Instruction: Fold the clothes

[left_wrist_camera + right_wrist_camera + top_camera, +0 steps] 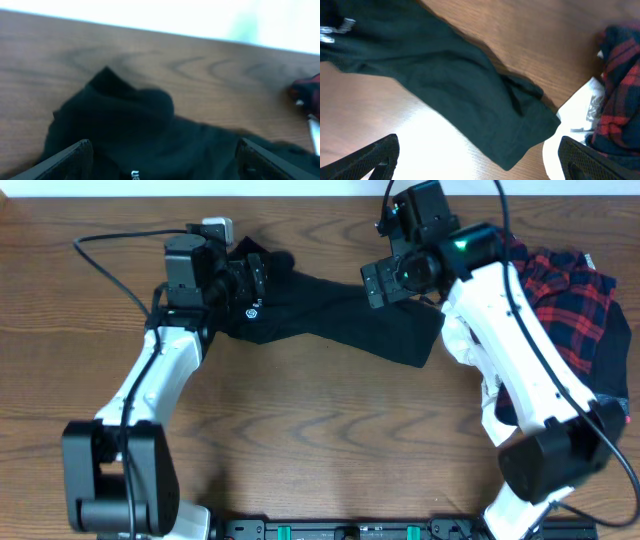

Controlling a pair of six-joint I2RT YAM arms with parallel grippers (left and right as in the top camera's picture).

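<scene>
The black garment [330,315] lies stretched along the far side of the table [320,450], bunched at its left end and flatter at its right. It looks limp and matte, so I worry a pinch might catch only one layer and twist it, or drag the hem onto the red plaid shirt [565,290] and white cloth [465,345] just beside it. The left gripper [163,146] and right gripper [479,142] hang over it, fingers spread wide, holding nothing. The smooth wood would likely let the cloth slide.
</scene>
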